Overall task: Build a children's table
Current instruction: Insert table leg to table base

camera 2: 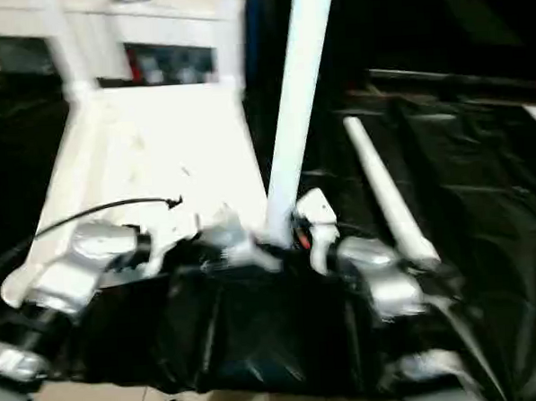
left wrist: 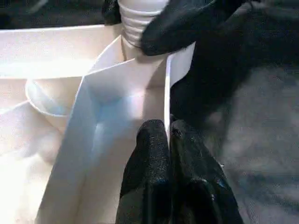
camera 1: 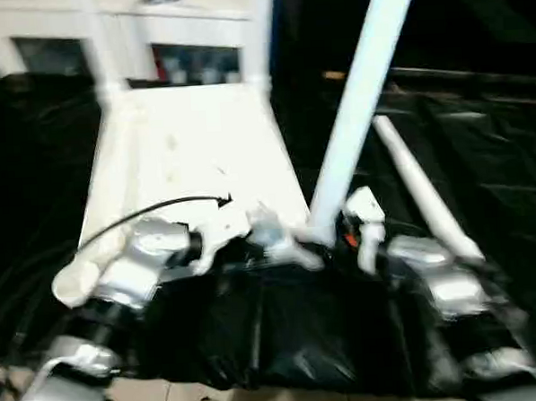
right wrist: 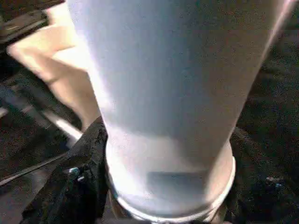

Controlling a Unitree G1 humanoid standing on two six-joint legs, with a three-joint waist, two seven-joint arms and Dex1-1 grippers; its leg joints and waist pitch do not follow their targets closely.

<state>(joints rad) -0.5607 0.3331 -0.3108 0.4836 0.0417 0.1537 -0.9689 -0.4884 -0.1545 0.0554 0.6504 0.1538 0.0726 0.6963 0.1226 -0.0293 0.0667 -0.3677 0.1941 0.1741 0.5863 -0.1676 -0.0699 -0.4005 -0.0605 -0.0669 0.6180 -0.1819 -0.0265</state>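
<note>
The left claw [left wrist: 168, 154], fingers together, pinched the tabletop's [camera 1: 193, 150] rim wall, while at its three o'clock the right claw [right wrist: 163, 186] clamped the upright leg [camera 1: 361, 97].

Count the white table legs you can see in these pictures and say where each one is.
4. Two far legs stand in the tabletop's back corners, one leg stands at its near right corner, one lies on the black cloth. None hidden.
</note>
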